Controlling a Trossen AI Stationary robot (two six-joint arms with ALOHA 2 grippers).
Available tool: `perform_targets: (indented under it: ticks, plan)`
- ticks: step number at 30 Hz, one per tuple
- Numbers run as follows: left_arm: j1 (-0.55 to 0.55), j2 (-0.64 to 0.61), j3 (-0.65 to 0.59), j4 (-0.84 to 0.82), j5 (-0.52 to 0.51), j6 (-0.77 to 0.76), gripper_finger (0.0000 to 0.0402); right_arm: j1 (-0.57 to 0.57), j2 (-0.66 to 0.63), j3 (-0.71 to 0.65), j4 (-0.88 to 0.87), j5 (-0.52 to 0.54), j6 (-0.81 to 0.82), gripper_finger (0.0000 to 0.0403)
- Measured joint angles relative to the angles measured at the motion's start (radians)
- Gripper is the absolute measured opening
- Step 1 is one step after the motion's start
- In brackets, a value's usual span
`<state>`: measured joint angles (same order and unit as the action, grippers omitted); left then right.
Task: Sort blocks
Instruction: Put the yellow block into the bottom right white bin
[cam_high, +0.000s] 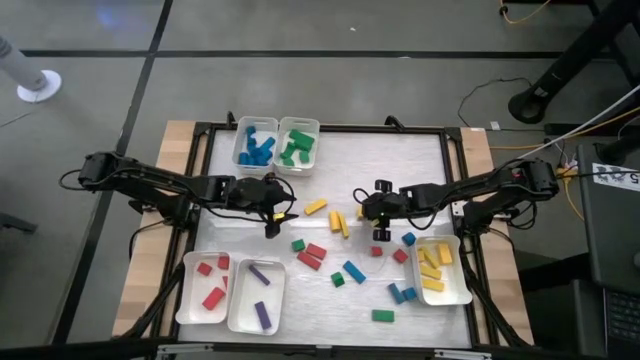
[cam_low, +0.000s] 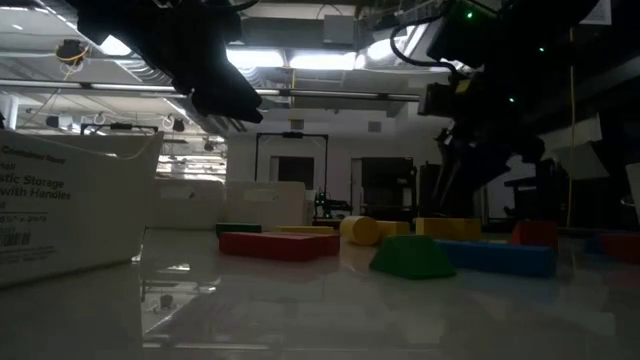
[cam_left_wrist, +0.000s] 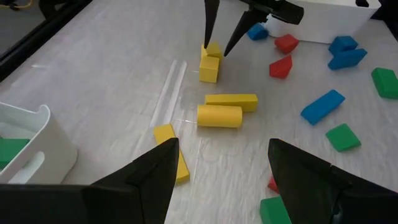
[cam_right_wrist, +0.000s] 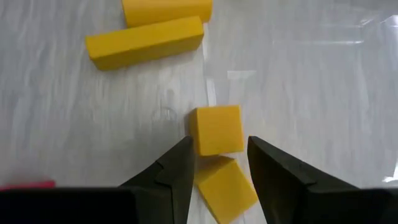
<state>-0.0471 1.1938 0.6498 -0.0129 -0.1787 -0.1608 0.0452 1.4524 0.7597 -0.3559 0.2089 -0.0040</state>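
Item: 2 small yellow cubes (cam_right_wrist: 216, 129), touching, on the table (cam_high: 400, 160) just left of the right gripper (cam_high: 381, 210). Step judged: picking yellow pieces for the yellow tray (cam_high: 461, 290), well right of the cubes. Right gripper's fingers (cam_right_wrist: 173, 169) stood narrowly parted, straddling the cubes, nothing held. Next move calls for closing on 1 cube only. Left gripper (cam_left_wrist: 221, 168), wide and empty, waited left of the cubes; a yellow bar (cam_left_wrist: 231, 101) and cylinder (cam_left_wrist: 219, 116) lay between.

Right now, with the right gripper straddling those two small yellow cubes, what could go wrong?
The right gripper is open around one small yellow cube with a second yellow cube touching it; closing may pinch both or knock one askew. The long yellow bar and yellow cylinder lie nearby and could be nudged. The open left gripper hovers close, so the arms may crowd.
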Motion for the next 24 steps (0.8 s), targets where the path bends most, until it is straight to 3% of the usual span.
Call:
perform_targets:
  ticks: [12, 24]
  plan:
    - [0.0, 0.0, 0.0, 0.0, 0.0, 0.0, 0.0237, 0.0, -0.001, 0.002, -0.11, 0.012, -0.138, 0.015]
    - [0.0, 0.0, 0.0, 0.0, 0.0, 0.0, 0.0237, 0.0, -0.001, 0.002, -0.11, 0.035, -0.104, 0.0158]
